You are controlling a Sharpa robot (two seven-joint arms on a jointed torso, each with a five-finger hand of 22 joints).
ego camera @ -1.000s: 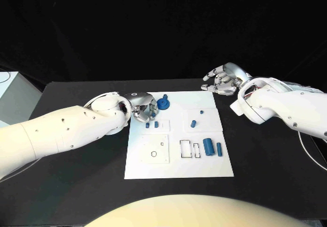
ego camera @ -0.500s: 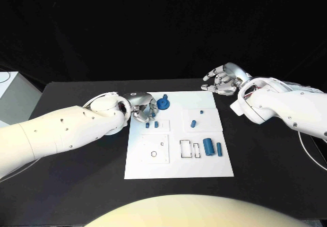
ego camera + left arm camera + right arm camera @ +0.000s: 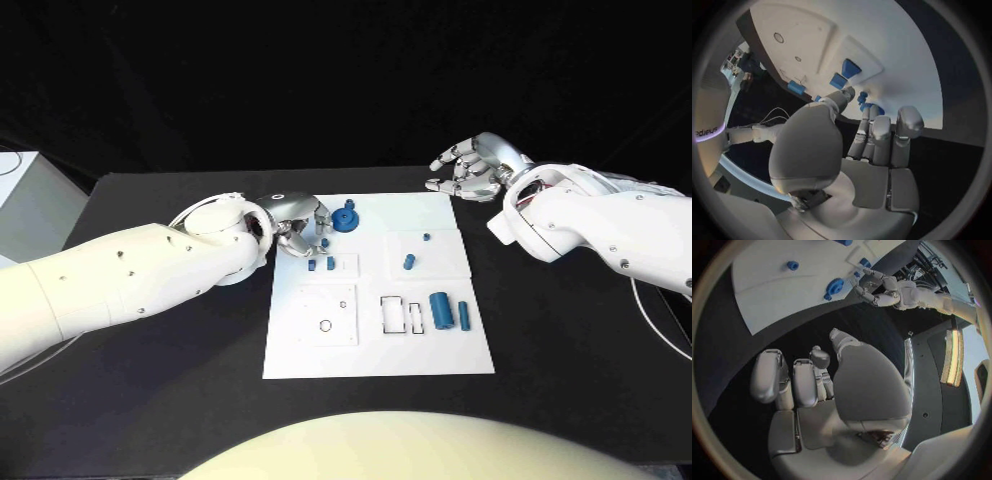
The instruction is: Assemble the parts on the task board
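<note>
Fingers of the left hand (image 3: pixel 300 232) curl, holding nothing, just beside small blue parts (image 3: pixel 322 264), probably having just let one go.

My left hand (image 3: pixel 300 232) covers the task board's (image 3: pixel 433 355) far-left corner; I cannot tell whether my fingertips touch the small blue parts (image 3: pixel 323 264) beside them.

Left hand (image 3: pixel 300 232) fingers curled, right hand (image 3: pixel 473 168) open, raised
</note>
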